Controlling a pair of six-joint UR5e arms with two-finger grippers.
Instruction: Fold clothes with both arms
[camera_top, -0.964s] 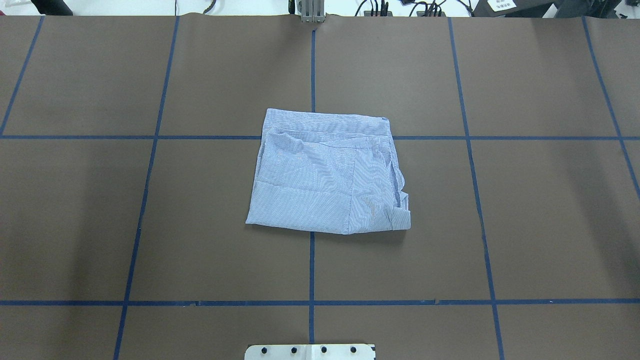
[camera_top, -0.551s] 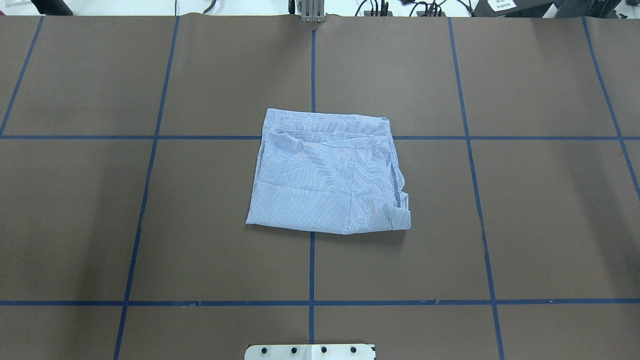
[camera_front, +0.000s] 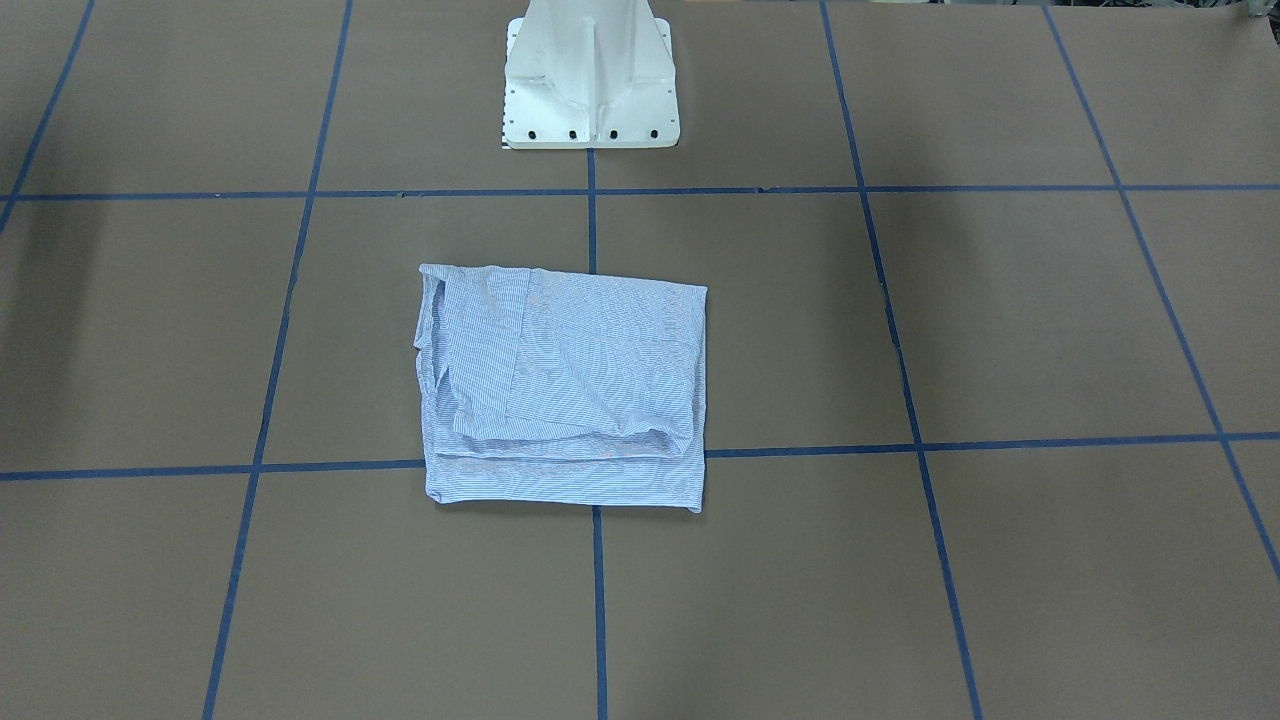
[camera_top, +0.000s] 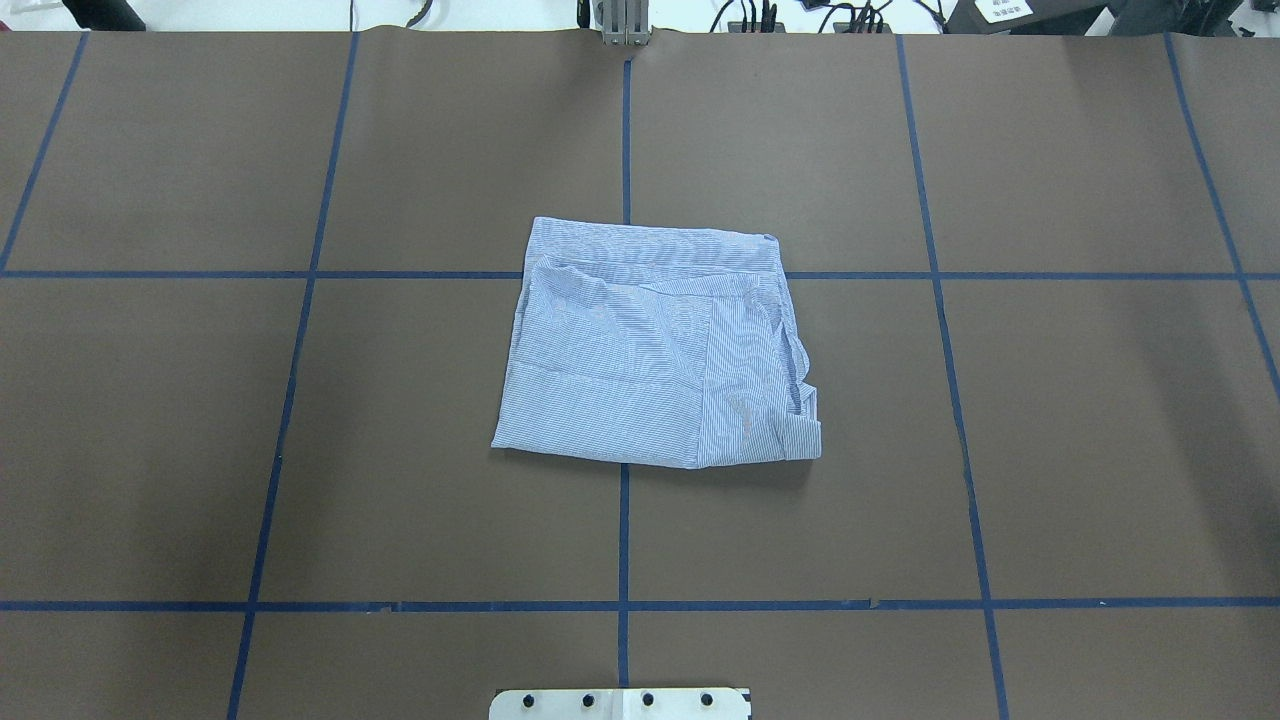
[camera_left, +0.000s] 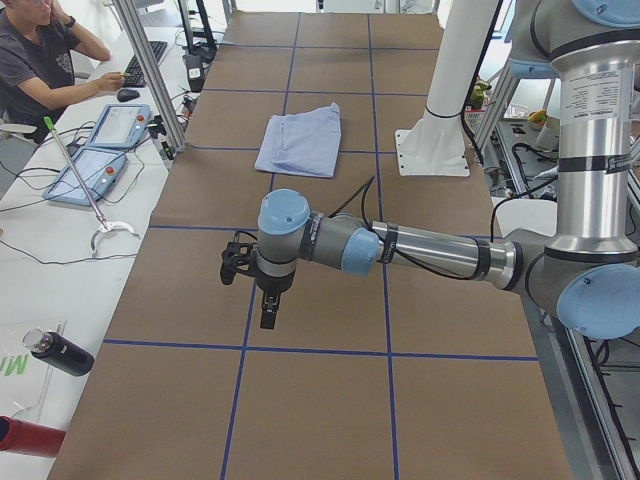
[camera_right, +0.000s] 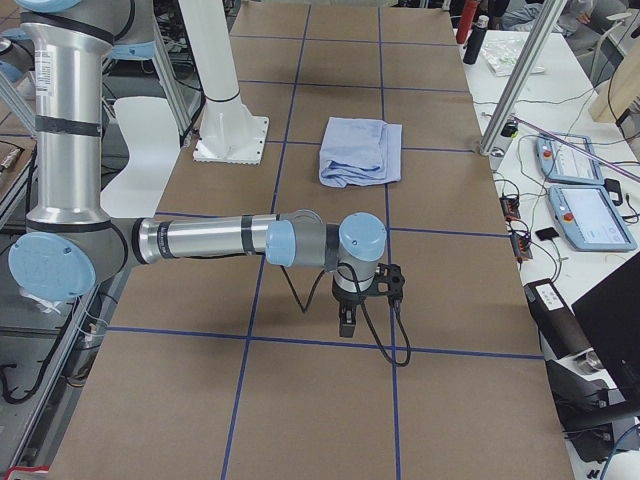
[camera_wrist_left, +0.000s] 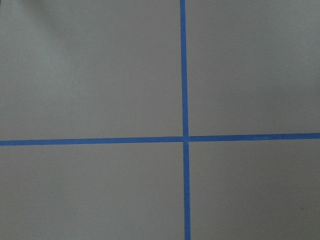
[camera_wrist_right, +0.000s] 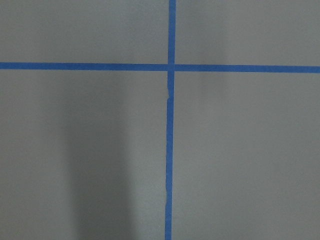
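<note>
The light blue-and-white striped shirt (camera_top: 650, 350) lies folded into a rough rectangle at the middle of the brown table (camera_top: 1100, 450), with no gripper touching it. It also shows in the front-facing view (camera_front: 565, 390) and far off in both side views (camera_left: 300, 140) (camera_right: 360, 150). My left gripper (camera_left: 268, 310) hangs fingers-down above the table's left end, well away from the shirt. Over the right end, my right gripper (camera_right: 347, 322) hangs the same way. Both show only in the side views, so I cannot tell whether they are open or shut. The wrist views hold only brown surface and blue tape lines.
The white pedestal base (camera_front: 590, 90) stands at the robot's edge of the table. A person (camera_left: 40, 50) sits at a side desk with teach pendants (camera_left: 100, 150) and a dark bottle (camera_left: 55, 352). The same pendants (camera_right: 580, 190), with cables, show in the right view.
</note>
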